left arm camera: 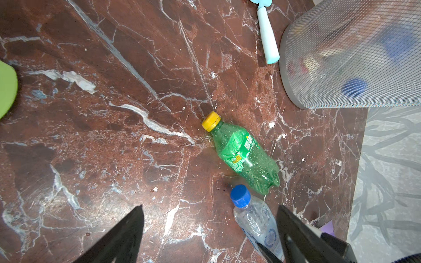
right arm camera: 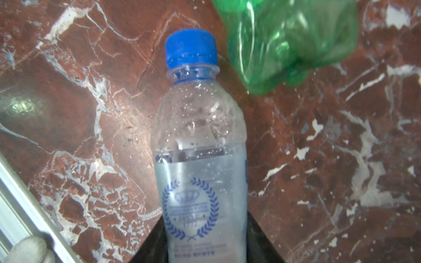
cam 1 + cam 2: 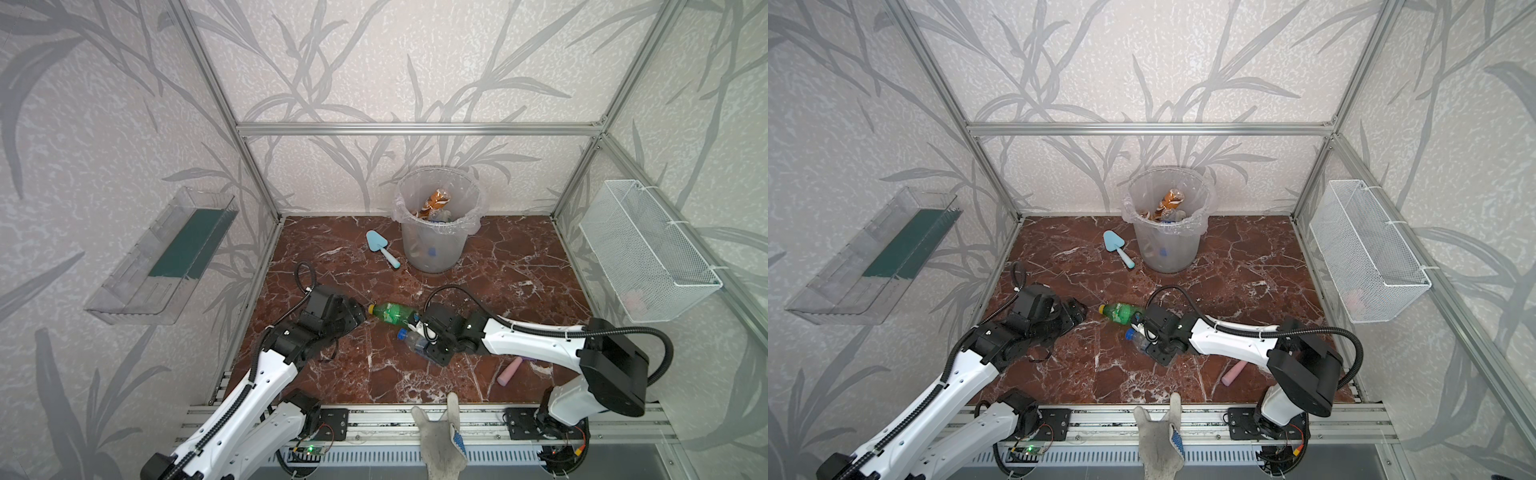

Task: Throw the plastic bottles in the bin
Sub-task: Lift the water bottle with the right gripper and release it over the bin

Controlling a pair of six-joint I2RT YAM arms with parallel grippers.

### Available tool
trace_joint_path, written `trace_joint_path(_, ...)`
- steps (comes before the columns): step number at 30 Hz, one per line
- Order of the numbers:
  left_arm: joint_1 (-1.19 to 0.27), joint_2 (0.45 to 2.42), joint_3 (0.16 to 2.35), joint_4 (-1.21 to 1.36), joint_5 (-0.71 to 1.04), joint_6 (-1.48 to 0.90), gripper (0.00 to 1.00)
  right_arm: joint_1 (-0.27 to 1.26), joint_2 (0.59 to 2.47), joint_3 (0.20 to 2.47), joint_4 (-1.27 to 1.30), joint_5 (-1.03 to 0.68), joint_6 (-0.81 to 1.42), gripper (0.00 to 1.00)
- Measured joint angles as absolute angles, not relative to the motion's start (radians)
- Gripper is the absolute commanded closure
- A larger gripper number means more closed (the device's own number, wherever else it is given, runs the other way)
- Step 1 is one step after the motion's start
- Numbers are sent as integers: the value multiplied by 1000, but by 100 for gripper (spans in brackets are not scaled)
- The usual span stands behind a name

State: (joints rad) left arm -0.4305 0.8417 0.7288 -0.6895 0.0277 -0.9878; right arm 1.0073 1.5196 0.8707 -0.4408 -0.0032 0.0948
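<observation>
A clear bottle (image 3: pixel 412 340) (image 2: pixel 200 159) with a blue cap and a blue crest label lies on the marble floor. My right gripper (image 3: pixel 424 345) (image 2: pixel 206 241) is shut on its lower body, one black finger on each side. Just behind it lies a green bottle (image 3: pixel 392 312) (image 1: pixel 246 154) with a yellow cap, untouched. My left gripper (image 3: pixel 360 316) (image 1: pixel 210 207) hangs open and empty left of the green bottle's cap. The bin (image 3: pixel 436 257) (image 3: pixel 1167 257) stands at the back with several bottles inside, a brown-orange bottle (image 3: pixel 434 201) sticking up.
A light-blue toy trowel (image 3: pixel 382 248) lies left of the bin. A pink handle (image 3: pixel 509 370) pokes out from under my right arm. A wire basket (image 3: pixel 648 249) hangs on the right wall, a clear tray (image 3: pixel 162 257) on the left. A gloved hand (image 3: pixel 440 440) rests at the front rail.
</observation>
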Motion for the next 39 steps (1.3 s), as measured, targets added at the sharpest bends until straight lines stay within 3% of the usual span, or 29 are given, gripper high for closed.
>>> trace_joint_path(28, -430, 912, 729, -637, 54, -988, 10, 902, 999, 597, -532, 73, 578, 54)
trace_joint_path(31, -430, 910, 730, -638, 54, -988, 10, 809, 942, 706, -575, 72, 564, 54)
trace_joint_path(34, -430, 910, 741, -640, 54, -988, 10, 672, 1016, 1005, -611, 40, 524, 51)
trace_joint_path(39, -430, 926, 826, -646, 54, -987, 10, 526, 1353, 1740, -565, 25, 453, 24)
